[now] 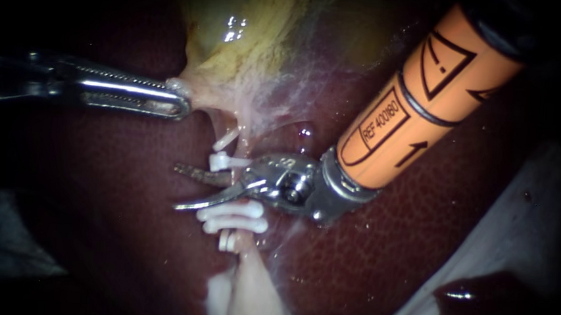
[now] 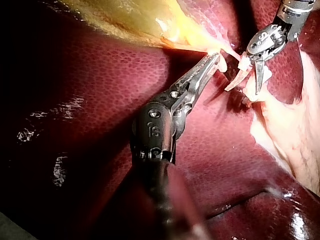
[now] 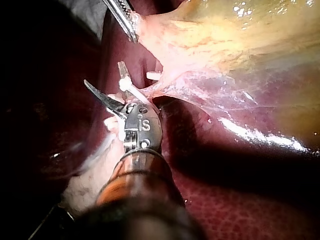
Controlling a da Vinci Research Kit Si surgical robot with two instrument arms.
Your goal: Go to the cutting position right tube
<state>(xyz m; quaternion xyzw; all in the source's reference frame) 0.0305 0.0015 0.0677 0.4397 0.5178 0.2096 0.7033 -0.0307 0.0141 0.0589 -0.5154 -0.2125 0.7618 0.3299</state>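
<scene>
Left instrument (image 1: 177,101) comes in from the left, jaws clamped on the pale lower edge of the gallbladder (image 1: 256,37), above the dark liver (image 1: 420,240). Right instrument (image 1: 185,187), orange shaft from the upper right, has its blades spread with a clear gap, pinching nothing. The tube (image 1: 245,246) runs down from the gallbladder; the blades lie across its line, between the upper clip (image 1: 226,162) and the lower clips (image 1: 233,217). The hinge hides any contact with the tube; left or right tube, cannot tell
</scene>
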